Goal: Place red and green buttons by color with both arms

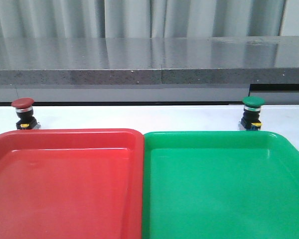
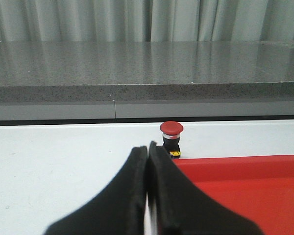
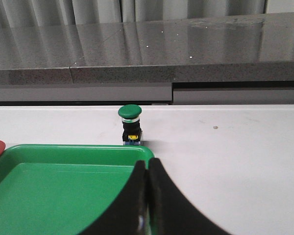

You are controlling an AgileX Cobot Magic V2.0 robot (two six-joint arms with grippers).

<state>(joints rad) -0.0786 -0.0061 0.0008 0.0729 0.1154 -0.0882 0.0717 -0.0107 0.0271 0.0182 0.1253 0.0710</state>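
Red button and green button stand just beyond tray rims.

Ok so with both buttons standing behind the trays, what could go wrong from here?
Both grippers, left and right, are shut and could press a button without opening first. The red button and green button stand upright close behind the red tray and green tray, so low fingers might catch a rim.

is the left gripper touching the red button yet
Apart. In the left wrist view the left gripper, jaws shut and empty, sits short of the red button, with bare white table showing between the fingertips and the button's body.
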